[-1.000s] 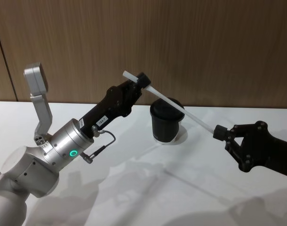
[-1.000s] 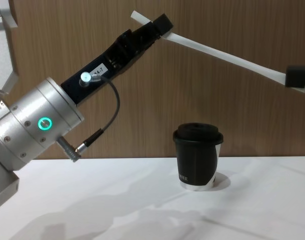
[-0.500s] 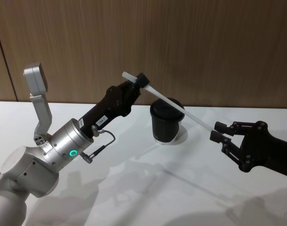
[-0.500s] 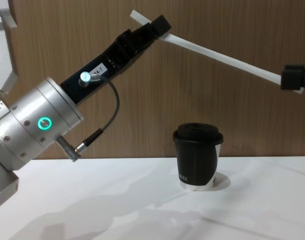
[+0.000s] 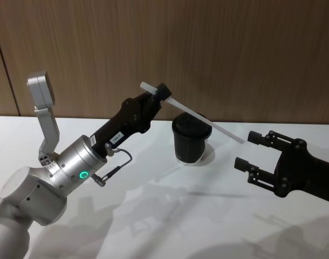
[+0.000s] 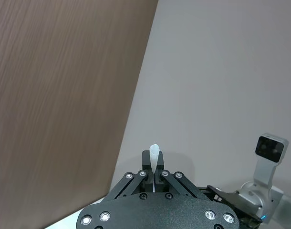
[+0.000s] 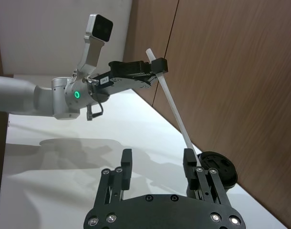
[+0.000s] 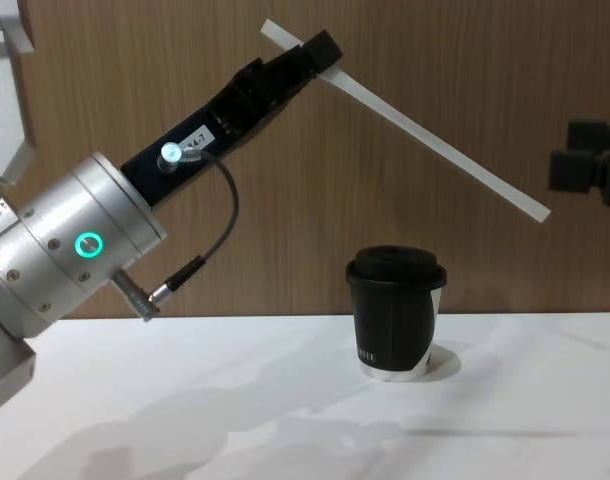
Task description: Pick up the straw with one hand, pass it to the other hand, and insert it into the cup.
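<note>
Holds straw [image 5: 221,129] pinched near its upper end in left gripper [image 5: 163,91], slanting down past the cup [image 5: 190,143] toward right gripper [image 5: 245,149] — spread wide, clear of the tip — so risks swivelling in that end-on pinch during lowering and missing or tipping the cup.

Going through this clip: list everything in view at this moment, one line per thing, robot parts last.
straw: one, white, slanting in the air over the cup, upper end clamped, lower end free.
cup: one, black with a black lid, upright on the table near the wall.
table: one, white, under everything.
wall: one, brown wood panels, behind the table.
left tool: one, black, raised left of the cup, shut on the straw.
wrist: one, silver with a green ring, behind the left tool.
right tool: one, black, right of the cup, open, apart from the straw.
</note>
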